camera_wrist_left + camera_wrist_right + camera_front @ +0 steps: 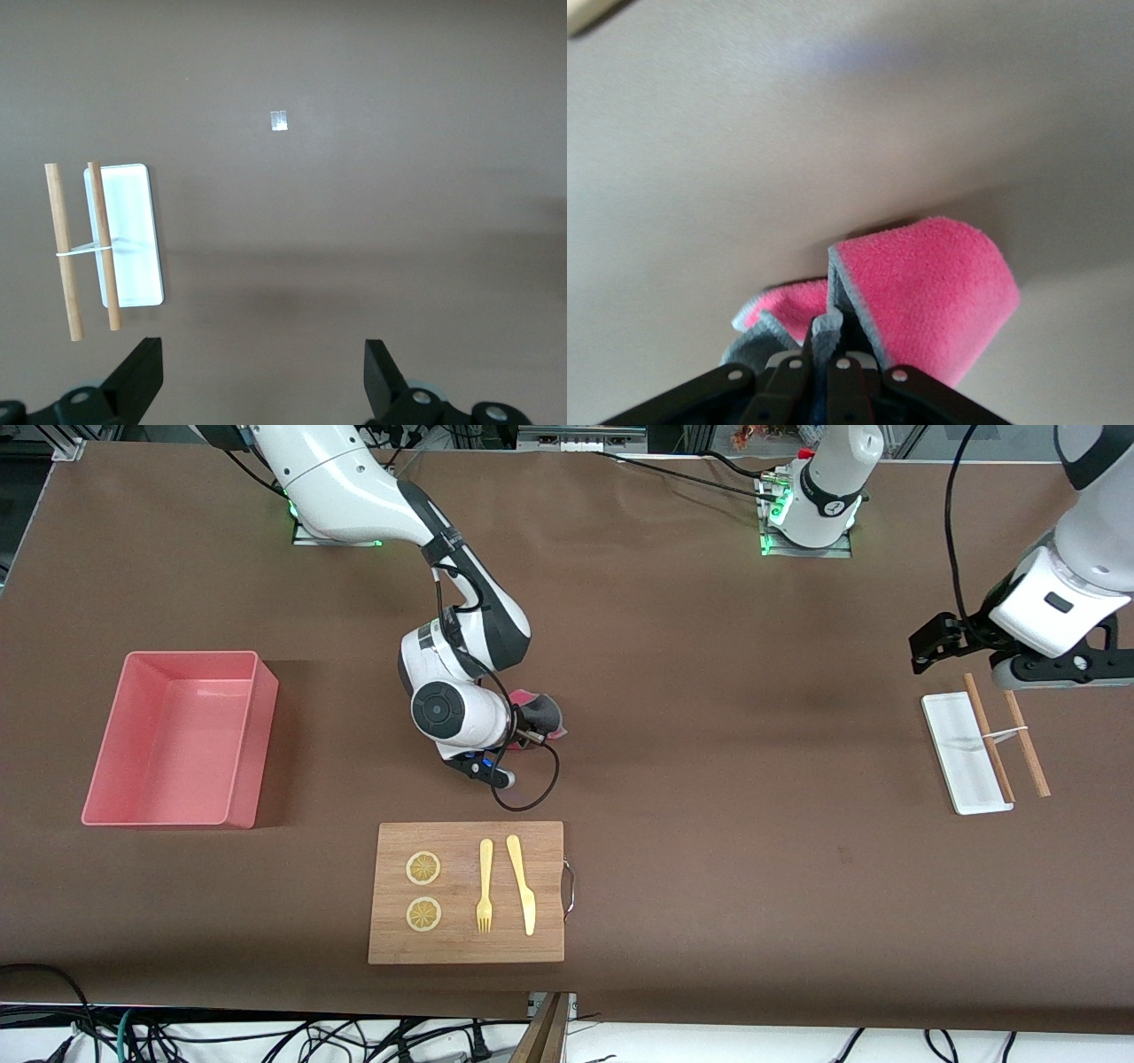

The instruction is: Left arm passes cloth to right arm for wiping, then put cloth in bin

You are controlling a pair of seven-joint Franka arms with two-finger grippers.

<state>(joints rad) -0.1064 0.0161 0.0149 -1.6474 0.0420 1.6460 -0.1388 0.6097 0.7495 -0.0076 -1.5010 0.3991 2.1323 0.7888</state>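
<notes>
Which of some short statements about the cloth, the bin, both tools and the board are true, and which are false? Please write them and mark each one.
1. The right tool is shut on the cloth. True.
2. The cloth lies in the bin. False: the right tool holds it over the table.
3. The left tool is open and holds nothing. True.
4. A spoon lies on the cutting board. False: a fork, a knife and two lemon slices do.

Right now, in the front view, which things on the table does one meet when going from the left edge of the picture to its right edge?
bin → cutting board → cloth, held shut in the right pincer → white tray → wooden sticks, under the open left pincer.
</notes>
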